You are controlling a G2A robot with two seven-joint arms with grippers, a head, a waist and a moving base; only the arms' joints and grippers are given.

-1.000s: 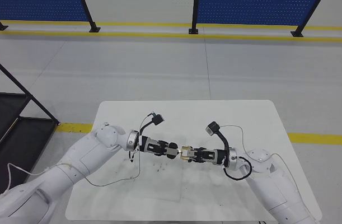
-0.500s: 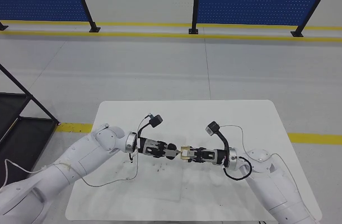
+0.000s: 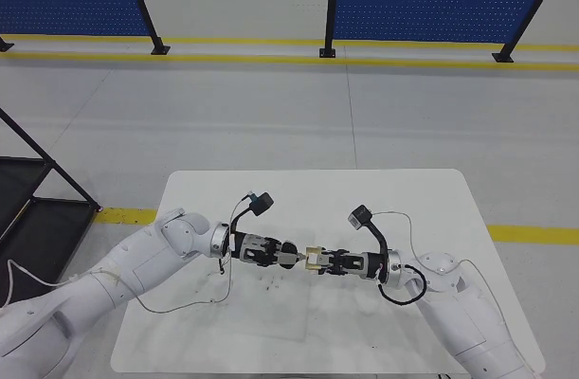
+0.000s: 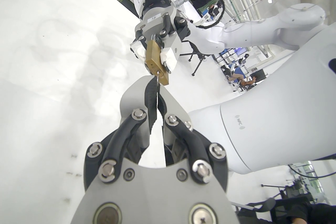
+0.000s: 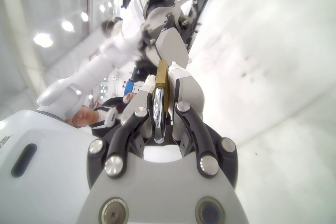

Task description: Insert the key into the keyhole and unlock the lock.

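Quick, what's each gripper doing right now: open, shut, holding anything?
Left gripper: shut on the key, whose tip is at the padlock's bottom end.
Right gripper: shut on the padlock.

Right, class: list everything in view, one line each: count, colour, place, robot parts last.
table: 1, white, under both arms
padlock: 1, brass, in the right gripper, above the table
key: 1, silver, in the left gripper, tip at the padlock's base
barriers: 2, blue, floor beyond the table
rack: 1, black, floor beside the table
floor stripes: 2, yellow, across the floor
left gripper: 1, grey and black, shut on key
right gripper: 1, grey, white-tipped, shut on padlock
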